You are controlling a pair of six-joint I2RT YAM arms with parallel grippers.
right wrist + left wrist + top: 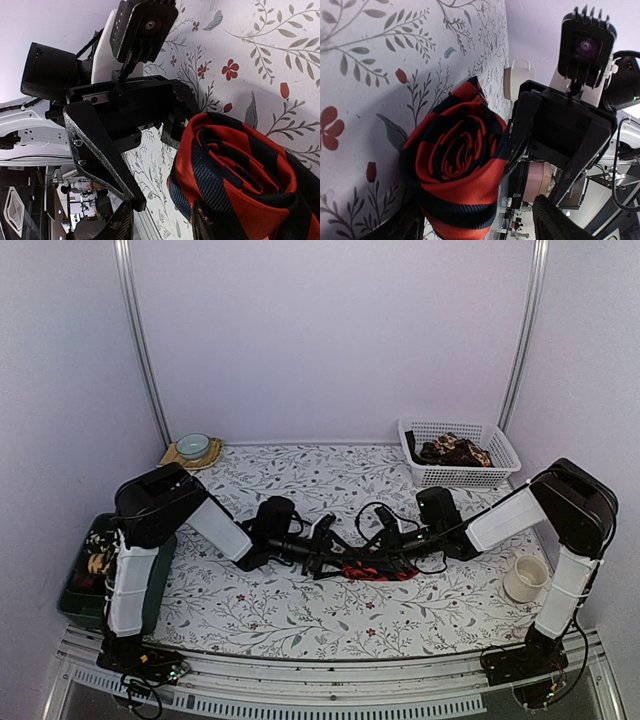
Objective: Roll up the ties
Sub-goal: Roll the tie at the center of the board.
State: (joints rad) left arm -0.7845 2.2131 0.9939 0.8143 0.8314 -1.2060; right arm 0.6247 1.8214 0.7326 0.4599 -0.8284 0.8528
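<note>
Left claw (480, 222) spread by red tie coil (455, 160) (finger touching) | right claw (161, 212) apart, pinching nothing | roll looks unfinished | next: you close left claw on the coil and keep rolling

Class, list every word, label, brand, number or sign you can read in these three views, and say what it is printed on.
None can be read. The red-and-black tie, white basket, cup and floral table cover carry no lettering; the room beyond the table edge in the wrist views is too blurred to tell.
</note>
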